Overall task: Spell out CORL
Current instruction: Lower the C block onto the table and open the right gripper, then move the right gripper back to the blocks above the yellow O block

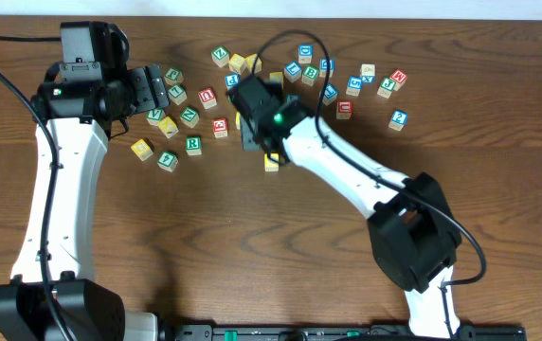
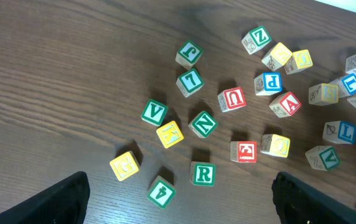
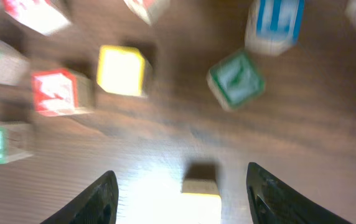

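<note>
**Nothing in hand, no letters laid out yet**

The right arm's jaws stand part open above a small yellow wooden cube, its letter lost in blur. That arm is still on the move. The left arm's jaws hang open and empty above the scatter, where a green R block and a green L block lie. The brown wooden desk nearer the bases is bare, leaving room for the row.

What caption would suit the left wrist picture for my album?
Left gripper open above scattered letter blocks on a wooden table, green R block among them.
</note>
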`<act>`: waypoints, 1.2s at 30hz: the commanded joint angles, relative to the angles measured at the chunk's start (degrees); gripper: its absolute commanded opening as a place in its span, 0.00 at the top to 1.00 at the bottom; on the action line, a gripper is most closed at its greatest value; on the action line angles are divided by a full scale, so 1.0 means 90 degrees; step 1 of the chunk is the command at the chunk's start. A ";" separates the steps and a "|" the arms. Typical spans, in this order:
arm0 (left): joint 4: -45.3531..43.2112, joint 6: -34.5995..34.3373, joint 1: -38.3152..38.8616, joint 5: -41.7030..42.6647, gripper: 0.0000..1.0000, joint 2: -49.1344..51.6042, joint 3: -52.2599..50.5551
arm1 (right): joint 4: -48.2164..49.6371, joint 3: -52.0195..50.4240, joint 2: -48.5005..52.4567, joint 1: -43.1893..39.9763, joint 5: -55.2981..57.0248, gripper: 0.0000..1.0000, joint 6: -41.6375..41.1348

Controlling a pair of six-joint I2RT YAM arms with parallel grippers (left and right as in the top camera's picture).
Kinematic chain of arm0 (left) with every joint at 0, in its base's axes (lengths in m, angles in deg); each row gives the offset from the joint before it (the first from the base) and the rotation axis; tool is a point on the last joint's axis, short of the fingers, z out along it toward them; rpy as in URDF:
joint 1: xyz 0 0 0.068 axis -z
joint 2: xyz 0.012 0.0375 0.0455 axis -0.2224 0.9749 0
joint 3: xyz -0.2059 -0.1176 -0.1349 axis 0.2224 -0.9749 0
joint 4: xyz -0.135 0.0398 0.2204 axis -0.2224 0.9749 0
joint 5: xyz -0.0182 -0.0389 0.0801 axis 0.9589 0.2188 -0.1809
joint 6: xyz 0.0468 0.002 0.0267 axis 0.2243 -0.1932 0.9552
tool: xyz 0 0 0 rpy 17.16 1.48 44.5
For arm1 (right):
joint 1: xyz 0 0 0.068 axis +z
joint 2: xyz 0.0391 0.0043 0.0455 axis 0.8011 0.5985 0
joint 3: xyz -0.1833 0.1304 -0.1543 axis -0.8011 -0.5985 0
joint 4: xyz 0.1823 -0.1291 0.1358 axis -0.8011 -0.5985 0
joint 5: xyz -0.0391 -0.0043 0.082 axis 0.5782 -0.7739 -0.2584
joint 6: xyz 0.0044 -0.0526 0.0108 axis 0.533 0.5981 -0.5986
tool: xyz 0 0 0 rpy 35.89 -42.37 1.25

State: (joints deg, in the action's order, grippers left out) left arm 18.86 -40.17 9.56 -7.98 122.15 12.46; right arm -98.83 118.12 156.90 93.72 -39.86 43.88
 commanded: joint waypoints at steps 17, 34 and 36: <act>0.0080 -0.0015 0.0083 -0.0034 0.07 0.0012 0.0085 | -0.0041 0.0877 -0.0153 -0.0704 -0.1076 0.41 0.0901; 0.0087 -0.0092 0.0177 -0.0032 0.08 0.0240 0.0039 | -0.0114 0.0877 -0.0153 -0.1020 -0.1462 0.42 0.0889; 0.0085 -0.0090 0.0240 -0.0032 0.08 0.0279 0.0039 | -0.0121 0.0877 -0.0153 -0.1039 -0.1462 0.42 0.0850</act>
State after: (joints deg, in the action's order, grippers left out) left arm 19.41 -40.41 10.87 -7.96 123.74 12.46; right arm -99.75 124.59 156.77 84.94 -52.27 51.14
